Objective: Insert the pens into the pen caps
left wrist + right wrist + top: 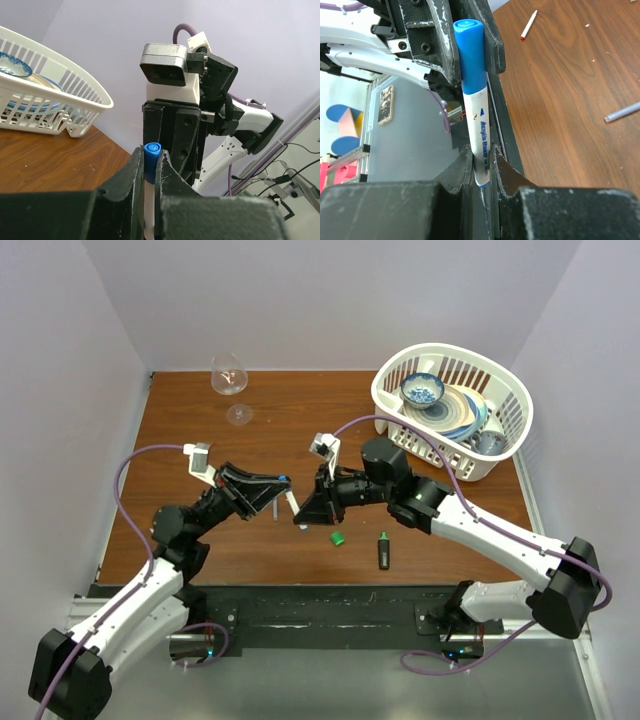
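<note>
A white pen point(481, 135) with a blue pen cap point(470, 50) on its tip is held in the air between both arms. My right gripper point(482, 165) is shut on the pen's tail. My left gripper point(150, 165) is shut on the blue cap point(151, 160), with the white barrel point(148, 200) running down between its fingers. In the top view the two grippers meet near the table's middle point(290, 500). On the wood lie a green cap point(338, 538), a black marker with a green tip point(384, 551), a purple-grey pen point(622, 112) and a thin white pen with a red end point(529, 24).
A white basket point(500, 455) holding plates and a bowl stands at the back right. A wine glass point(229, 375) stands at the back left of the wooden table. The black base rail runs along the near edge.
</note>
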`<state>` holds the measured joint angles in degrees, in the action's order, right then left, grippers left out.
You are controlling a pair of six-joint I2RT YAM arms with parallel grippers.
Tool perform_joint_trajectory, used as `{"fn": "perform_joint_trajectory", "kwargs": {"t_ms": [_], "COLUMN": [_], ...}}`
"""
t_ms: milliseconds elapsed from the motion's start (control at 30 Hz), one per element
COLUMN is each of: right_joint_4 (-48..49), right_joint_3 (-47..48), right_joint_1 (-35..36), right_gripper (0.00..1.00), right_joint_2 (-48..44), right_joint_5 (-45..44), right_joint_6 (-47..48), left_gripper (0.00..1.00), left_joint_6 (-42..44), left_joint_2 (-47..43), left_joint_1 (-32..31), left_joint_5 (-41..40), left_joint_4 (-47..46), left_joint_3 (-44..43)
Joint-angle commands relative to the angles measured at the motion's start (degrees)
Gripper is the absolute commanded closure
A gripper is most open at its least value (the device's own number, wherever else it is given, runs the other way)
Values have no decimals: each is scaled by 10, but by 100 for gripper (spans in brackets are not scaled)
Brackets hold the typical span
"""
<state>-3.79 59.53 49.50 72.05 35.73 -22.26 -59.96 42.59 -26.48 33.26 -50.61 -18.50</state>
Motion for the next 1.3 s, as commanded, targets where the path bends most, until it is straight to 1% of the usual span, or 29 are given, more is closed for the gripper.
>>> {"fn": "perform_joint_trajectory", "kwargs": {"t_ms": [0, 133, 200, 300, 400, 433, 500, 567, 633, 667, 700, 800, 867, 900, 933, 967, 1000, 1067, 1100, 1167, 1200, 1233, 1267], "right_joint_4": [278, 317, 323, 323, 329, 329, 330, 330, 338, 337, 335, 301, 293, 289, 287, 280, 274, 259, 252, 232, 224, 216, 192], "right_joint_3": [74, 58, 57, 60, 64, 69, 72, 63, 42, 35, 28, 8, -6, -22, -31, -38, -50, -64, -79, -99, -122, -134, -145], "right_joint_1": [-62, -63, -63, -64, -65, -65, -66, -65, -65, -65, -65, -66, -66, -65, -66, -65, -66, -66, -66, -66, -66, -65, -66], "right_gripper": [100, 100, 100, 100, 100, 100, 100, 100, 100, 100, 100, 100, 100, 100, 100, 94, 91, 87, 80, 74, 67, 63, 60], "right_joint_2": [-32, -22, -16, -14, -11, -4, 3, 10, 4, 0, -2, -16, -33, -38, -45, -57, -63, -81, -89, -109, -133, -146, -162], "right_joint_5": [-107, -99, -102, -109, -109, -95, -81, -74, -73, -74, -74, -76, -76, -81, -83, -84, -86, -80, -79, -73, -72, -67, -67], "right_joint_6": [-16, -31, -34, -32, -36, -38, -41, -47, -48, -52, -51, -48, -47, -46, -46, -47, -47, -48, -49, -51, -51, -50, -48], "left_gripper": [100, 100, 100, 100, 100, 100, 100, 100, 100, 100, 100, 100, 100, 100, 100, 100, 100, 100, 100, 100, 100, 100, 100], "left_joint_6": [-30, -63, -68, -43, -2, -2, -19, -24, -3, 11, 41, 76, 111, 120, 127, 142, 149, 160, 163, 170, 174, 179, 194], "left_joint_2": [19, 35, 37, 28, 12, 7, 7, 15, 19, 20, 21, 18, 18, 23, 27, 30, 37, 46, 54, 64, 76, 83, 91], "left_joint_1": [-54, -60, -67, -70, -72, -71, -72, -72, -72, -72, -71, -71, -71, -71, -72, -71, -70, -70, -69, -67, -65, -64, -62], "left_joint_5": [260, 258, 257, 251, 240, 234, 231, 229, 221, 208, 200, 176, 158, 153, 146, 139, 131, 105, 96, 74, 67, 51, 41], "left_joint_4": [40, -20, -28, 6, 74, 80, 49, 43, 88, 116, 176, 247, 288, 323, 333, 345, 373, 392, 401, 415, 421, 428, 451], "left_joint_3": [35, 47, 49, 48, 44, 47, 51, 43, 25, 1, -14, -60, -100, -113, -136, -147, -160, -190, -199, -227, -237, -257, -268]}}
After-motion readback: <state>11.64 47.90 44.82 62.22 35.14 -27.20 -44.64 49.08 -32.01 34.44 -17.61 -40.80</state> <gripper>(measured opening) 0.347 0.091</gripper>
